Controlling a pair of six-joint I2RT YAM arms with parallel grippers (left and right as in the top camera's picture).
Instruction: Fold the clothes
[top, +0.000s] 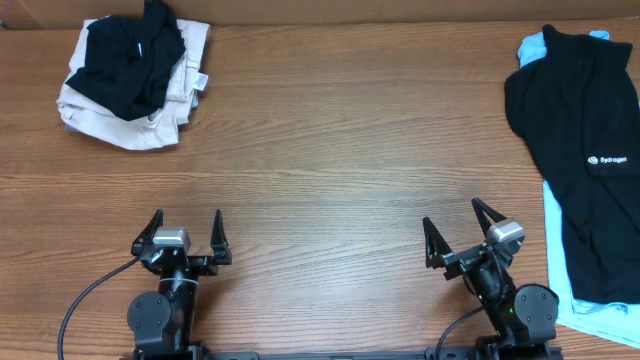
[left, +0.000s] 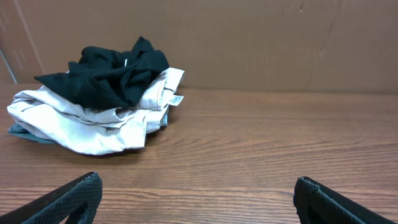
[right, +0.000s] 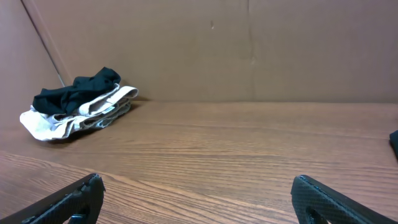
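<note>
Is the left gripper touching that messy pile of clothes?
Apart. The overhead view shows a wide stretch of bare table between the left gripper, near the front edge, and the pile of clothes in the far corner.

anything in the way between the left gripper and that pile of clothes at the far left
Nothing visible. Only bare table lies between the open left gripper and the pile, a black shirt on white cloth.
</note>
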